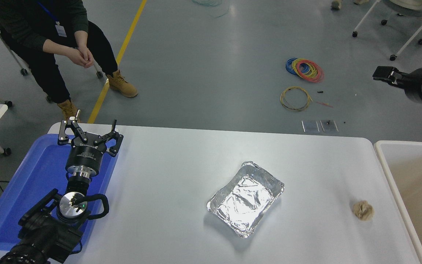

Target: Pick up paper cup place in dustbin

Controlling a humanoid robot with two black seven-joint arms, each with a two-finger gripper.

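No paper cup shows anywhere in the head view; it is hidden or out of view. The dustbin (408, 144), cream-white with a beige inside, stands at the table's right end, cut off by the picture's edge. My right gripper (384, 73) is raised high at the right edge, above and beyond the dustbin, pointing left; I see nothing in it, and its state does not show. My left gripper (89, 129) is open and empty, parked over the blue tray (31, 176) at the lower left.
A crinkled foil tray (245, 198) lies mid-table. A small crumpled tan paper ball (362, 211) lies near the dustbin's left wall. A person (50, 40) sits beyond the table's far left corner. Wire coils (304, 69) lie on the floor.
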